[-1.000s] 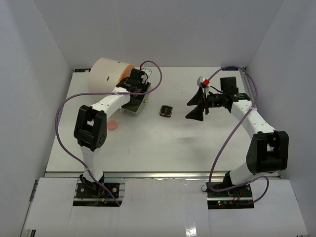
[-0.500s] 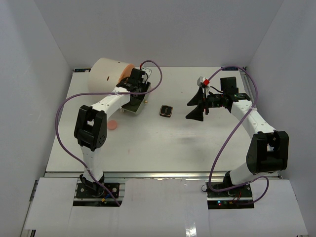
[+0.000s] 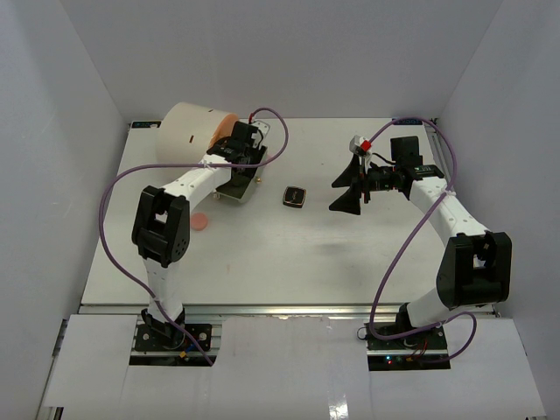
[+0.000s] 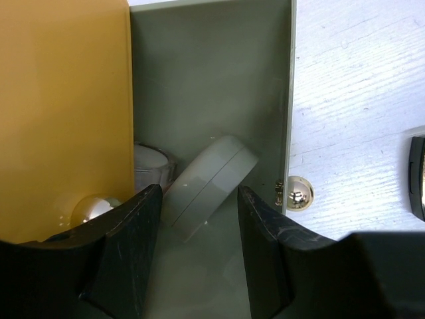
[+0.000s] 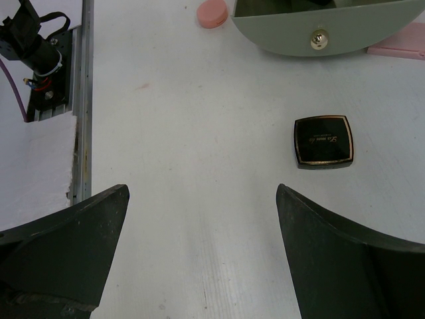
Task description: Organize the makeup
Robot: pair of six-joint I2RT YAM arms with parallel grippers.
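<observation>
My left gripper point(image 3: 240, 168) point(image 4: 196, 266) is open over a pulled-out grey drawer point(image 3: 234, 187) point(image 4: 212, 80) of the cream cylinder point(image 3: 194, 131). In the drawer a pale round jar point(image 4: 209, 178) lies tilted just ahead of the fingertips, apart from them. A clear round jar point(image 4: 150, 163) sits to its left. A black-gold square compact point(image 3: 296, 196) point(image 5: 323, 140) lies on the table right of the drawer. A pink pad point(image 3: 200, 221) point(image 5: 212, 13) lies left of the drawer. My right gripper point(image 3: 348, 185) point(image 5: 199, 252) is wide open and empty, above the table right of the compact.
The cylinder's orange-yellow end face point(image 4: 63, 113) stands left of the left fingers. The grey drawer has a gold knob point(image 4: 299, 193) point(image 5: 319, 40) on its front. A flat pink piece point(image 5: 404, 46) lies beside the drawer. White walls enclose the table point(image 3: 289, 254).
</observation>
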